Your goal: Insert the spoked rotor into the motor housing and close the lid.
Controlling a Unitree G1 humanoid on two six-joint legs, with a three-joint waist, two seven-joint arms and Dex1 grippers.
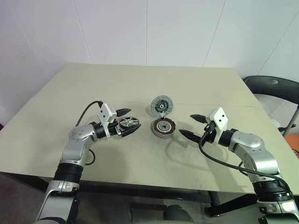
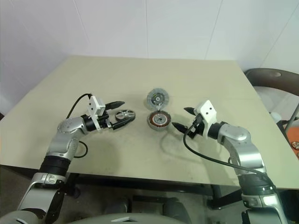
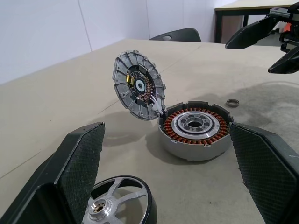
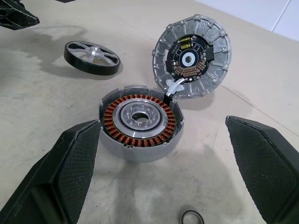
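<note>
Motor housing (image 1: 163,127) is what we see near the middle of the tabletop (image 1: 140,79), its ring of copper windings and silver hub exposed. Its hinged lid (image 1: 161,105) stands swung up on the side toward the far edge, inner face showing. We find the spoked rotor (image 1: 128,124) lying flat on the tabletop just beside the housing, toward the left edge, between the spread fingers of the left gripper (image 1: 127,122), which grasps nothing. Our right gripper (image 1: 191,126) is also released and empty, near the housing's other side. A small dark ring (image 4: 192,217) lies close by.
</note>
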